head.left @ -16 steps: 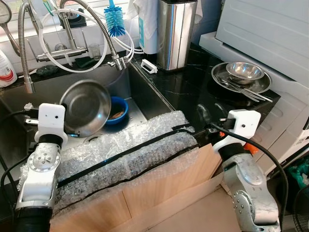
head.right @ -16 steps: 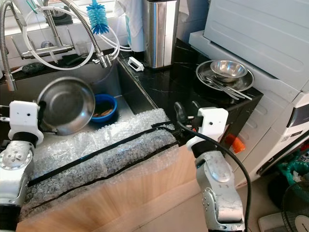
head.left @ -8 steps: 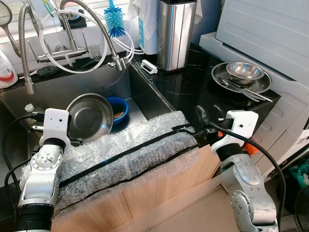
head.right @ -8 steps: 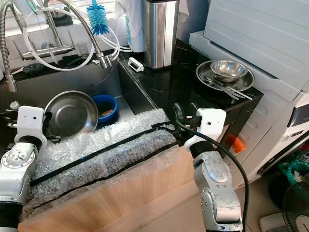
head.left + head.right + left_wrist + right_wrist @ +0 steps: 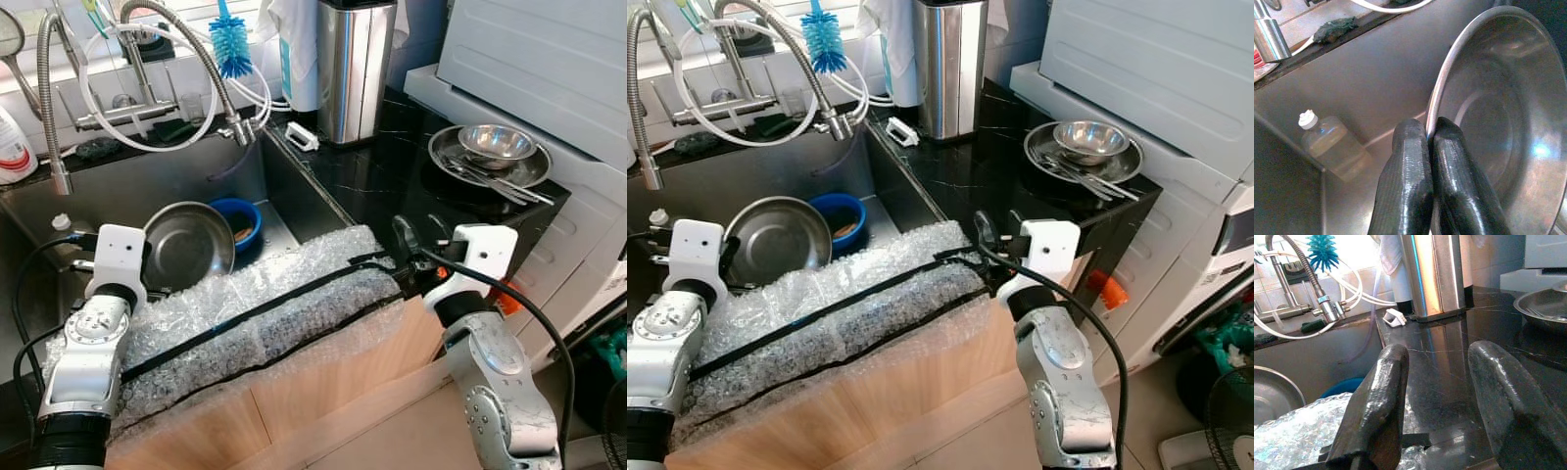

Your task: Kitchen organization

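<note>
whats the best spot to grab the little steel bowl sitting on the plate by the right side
Take the small steel bowl by its thin rim, one finger inside and one outside, coming down from above on the near edge. It sits upright and open on the steel plate, and the cutlery lies across the plate's front, so a low side approach looks blocked.

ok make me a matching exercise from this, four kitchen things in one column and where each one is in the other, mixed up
Things:
1. steel pan
2. blue bowl
3. small steel bowl
4. blue brush

Places:
A. on the plate on the black counter
B. up by the tap behind the sink
C. in the sink, rim pinched by the left gripper
D. on the sink floor, beside the pan

Pairs: 1-C, 2-D, 3-A, 4-B
</note>
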Available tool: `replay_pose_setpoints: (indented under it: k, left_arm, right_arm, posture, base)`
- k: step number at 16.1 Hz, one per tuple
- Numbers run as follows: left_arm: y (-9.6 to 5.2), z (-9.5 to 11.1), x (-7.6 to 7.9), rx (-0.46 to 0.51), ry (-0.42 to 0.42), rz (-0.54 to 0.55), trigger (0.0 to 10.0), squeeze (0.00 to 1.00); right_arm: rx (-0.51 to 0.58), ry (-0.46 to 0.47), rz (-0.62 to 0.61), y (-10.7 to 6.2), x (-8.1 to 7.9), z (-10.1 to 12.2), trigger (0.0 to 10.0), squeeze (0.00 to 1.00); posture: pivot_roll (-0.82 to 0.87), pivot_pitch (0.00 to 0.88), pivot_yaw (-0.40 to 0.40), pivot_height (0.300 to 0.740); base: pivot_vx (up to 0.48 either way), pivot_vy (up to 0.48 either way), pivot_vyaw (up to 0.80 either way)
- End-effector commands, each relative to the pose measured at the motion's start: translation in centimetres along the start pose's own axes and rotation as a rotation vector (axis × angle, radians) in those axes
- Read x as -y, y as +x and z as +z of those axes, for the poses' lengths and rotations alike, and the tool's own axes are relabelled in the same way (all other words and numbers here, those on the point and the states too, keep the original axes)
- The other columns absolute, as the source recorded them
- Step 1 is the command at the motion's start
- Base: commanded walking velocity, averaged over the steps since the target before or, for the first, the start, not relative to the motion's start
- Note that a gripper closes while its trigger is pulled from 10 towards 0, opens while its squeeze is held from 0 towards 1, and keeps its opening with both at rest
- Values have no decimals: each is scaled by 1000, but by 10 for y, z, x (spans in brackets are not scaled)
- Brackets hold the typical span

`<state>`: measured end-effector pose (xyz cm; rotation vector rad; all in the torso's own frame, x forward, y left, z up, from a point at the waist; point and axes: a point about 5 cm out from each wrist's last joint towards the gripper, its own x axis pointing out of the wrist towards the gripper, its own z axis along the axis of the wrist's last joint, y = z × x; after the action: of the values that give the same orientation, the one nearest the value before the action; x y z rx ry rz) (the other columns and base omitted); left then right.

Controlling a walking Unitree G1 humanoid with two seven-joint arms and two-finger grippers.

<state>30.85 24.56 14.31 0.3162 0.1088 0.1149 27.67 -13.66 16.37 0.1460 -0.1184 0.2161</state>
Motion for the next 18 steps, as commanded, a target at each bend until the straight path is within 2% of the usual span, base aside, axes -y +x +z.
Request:
replay_pose_setpoints:
  k: [1,3,4,5,11,14,18]
  left_arm:
    - [-5,-20,13,-94,-15,-55,10000,0]
    - [-5,-22,14,-104,-20,-66,10000,0]
    - [-6,-23,17,-112,-27,-79,10000,90]
    - [-6,-24,18,-117,-36,-84,10000,980]
    - [-5,-23,21,-117,-47,-96,10000,1000]
    - [-4,-20,17,-106,-68,-61,10000,1000]
    - [-3,-17,15,-105,-181,-47,10000,1000]
  right_arm:
    - [24,-4,21,2,-5,7,10000,0]
    - [24,-6,23,3,-5,7,10000,0]
    - [24,-8,25,3,-4,7,10000,0]
    - [22,-10,26,3,-4,7,10000,0]
    - [18,-8,40,5,-7,6,10000,0]
    - [18,-7,41,6,-8,6,10000,0]
    - [14,-1,43,6,-9,5,10000,0]
  posture:
    - [-62,6,26,740]
    - [-65,4,28,740]
    - [-65,0,27,740]
    - [-66,0,25,740]
    - [-63,0,23,740]
    - [-62,0,24,740]
    - [-61,0,24,740]
  base:
    - [0,0,0]
    - [0,0,0]
    - [0,0,0]
    - [0,0,0]
    - [0,0,0]
    - [0,0,0]
    - [0,0,0]
